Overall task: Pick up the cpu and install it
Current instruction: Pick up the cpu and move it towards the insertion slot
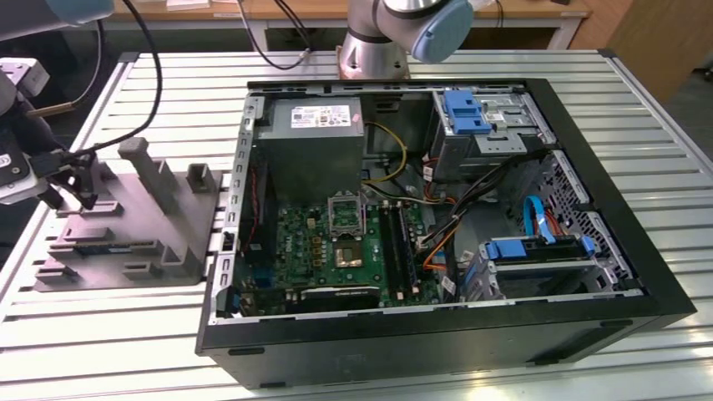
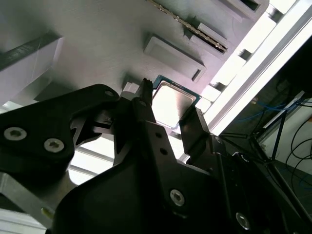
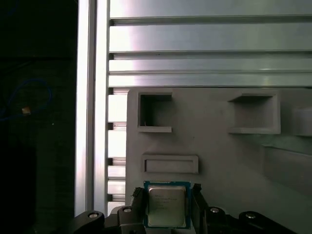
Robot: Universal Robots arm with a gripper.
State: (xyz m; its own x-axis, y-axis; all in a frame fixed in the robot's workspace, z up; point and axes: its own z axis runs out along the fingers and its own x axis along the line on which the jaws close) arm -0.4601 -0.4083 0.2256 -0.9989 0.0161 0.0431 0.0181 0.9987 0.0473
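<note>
The hand is low over the grey block, at the end of the block far from the pc box. Its 2 black fingers are pinching the cpu, 1 finger on each side & both touching its edges. You can see this in both wrist views. So the cpu is right btwn the fingertips, w/ its shiny silver top facing up at the hand.

In the second wrist view the hand has the cpu w/ a bit of its green rim showing. The grey block is close behind it. Can't tell if the cpu is lifted off the block or resting on it.

In the first wrist view, just past the fingertips, the block has a long flat slot. A bit farther on there are 2 square pockets.

The block sits on the counter, which is made of silver slats.

The pc box lies open on the counter, well apart from the hand, toward the exterior view's right. Inside it is a green board w/ a silver socket frame, also far from the hand. The arm's base stands on the far side of the pc box.
</note>
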